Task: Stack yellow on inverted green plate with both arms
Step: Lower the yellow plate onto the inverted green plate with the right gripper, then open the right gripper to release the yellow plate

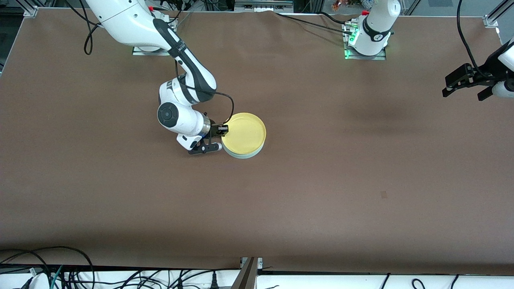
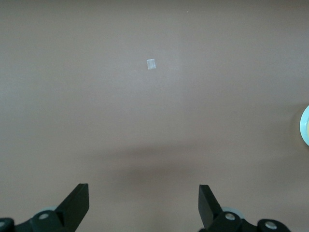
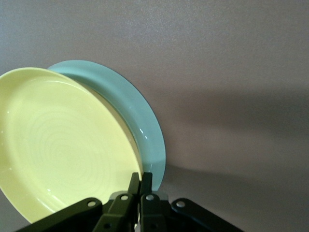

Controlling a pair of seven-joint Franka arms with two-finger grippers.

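The yellow plate (image 1: 244, 133) rests right way up on the pale green plate (image 1: 245, 156), of which only a thin edge shows under it in the front view. My right gripper (image 1: 222, 135) is low at the stack's edge toward the right arm's end, shut on the yellow plate's rim. The right wrist view shows the yellow plate (image 3: 63, 145) pinched in that gripper (image 3: 140, 180), with the green plate (image 3: 140, 116) beneath it. My left gripper (image 1: 466, 91) waits in the air at the left arm's end of the table, open (image 2: 143, 198) with nothing between its fingers.
Brown table cover all round the stack. A small pale square mark (image 2: 151, 64) lies on the table below my left gripper, and the green plate's edge (image 2: 305, 125) just shows there. Cables run along the table edge nearest the front camera (image 1: 120, 277).
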